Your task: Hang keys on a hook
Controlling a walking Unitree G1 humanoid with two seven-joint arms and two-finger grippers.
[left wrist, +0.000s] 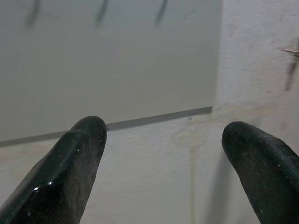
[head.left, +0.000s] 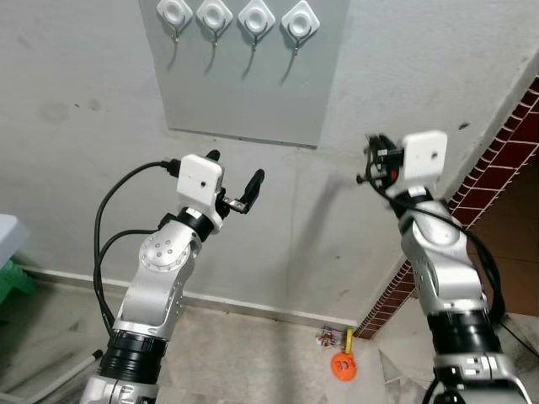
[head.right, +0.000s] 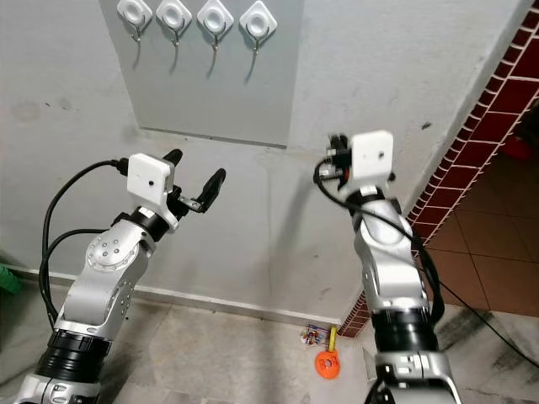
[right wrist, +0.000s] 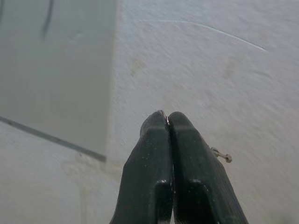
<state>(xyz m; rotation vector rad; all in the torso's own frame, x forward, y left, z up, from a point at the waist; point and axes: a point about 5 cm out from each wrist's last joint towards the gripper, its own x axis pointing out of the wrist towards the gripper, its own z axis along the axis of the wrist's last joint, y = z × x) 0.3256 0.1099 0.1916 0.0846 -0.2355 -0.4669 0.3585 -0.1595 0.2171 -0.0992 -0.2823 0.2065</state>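
Left gripper (head.left: pixel 234 178) raised below the panel (head.left: pixel 244 93), fingers spread, holding nothing; right gripper (right wrist: pixel 167 122) pressed closed near the wall; keys (head.left: pixel 337 341) held in the right gripper; four hooks (head.left: pixel 254 34) bare.

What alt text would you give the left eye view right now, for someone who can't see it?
Both silver arms are raised toward a grey wall where four white hooks sit in a row on a grey panel. The left tool is open and empty; the right tool sits further right. An orange object lies on the floor.
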